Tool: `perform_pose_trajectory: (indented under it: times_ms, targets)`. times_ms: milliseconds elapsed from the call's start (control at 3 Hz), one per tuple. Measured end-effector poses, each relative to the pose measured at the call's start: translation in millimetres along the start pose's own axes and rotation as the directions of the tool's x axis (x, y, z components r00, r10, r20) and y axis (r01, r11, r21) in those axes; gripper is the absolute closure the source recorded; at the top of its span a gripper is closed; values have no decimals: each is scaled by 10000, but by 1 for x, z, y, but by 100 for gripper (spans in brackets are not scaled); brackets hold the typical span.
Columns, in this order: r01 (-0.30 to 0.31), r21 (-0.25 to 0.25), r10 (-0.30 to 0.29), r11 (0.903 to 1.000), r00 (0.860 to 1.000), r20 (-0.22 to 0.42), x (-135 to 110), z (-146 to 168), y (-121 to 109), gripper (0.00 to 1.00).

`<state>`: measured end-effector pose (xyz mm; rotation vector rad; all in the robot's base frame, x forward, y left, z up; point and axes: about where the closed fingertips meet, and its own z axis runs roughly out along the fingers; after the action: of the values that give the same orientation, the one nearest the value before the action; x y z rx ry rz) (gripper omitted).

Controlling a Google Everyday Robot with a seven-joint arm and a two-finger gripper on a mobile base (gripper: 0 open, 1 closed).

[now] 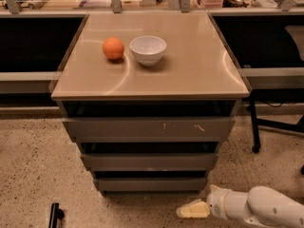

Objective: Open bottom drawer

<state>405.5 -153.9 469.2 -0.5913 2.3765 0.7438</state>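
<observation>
The bottom drawer is the lowest and narrowest plain grey front of the cabinet, and it stands shut. My gripper is low over the floor, just in front of and to the right of that drawer's right end, not touching it. Its cream fingers point left. My white arm reaches in from the lower right corner.
The cabinet's tan top holds an orange and a white bowl. The widest drawer front has pale scratch marks; the middle one is below it. A black object lies on the speckled floor at lower left. A chair leg stands right.
</observation>
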Motion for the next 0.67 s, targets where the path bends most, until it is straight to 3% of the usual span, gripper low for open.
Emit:
perform_pose_trajectory:
  times_ms: [667]
  targets:
    - [-197, -18, 197, 9998, 9998, 13, 8, 9, -2, 42]
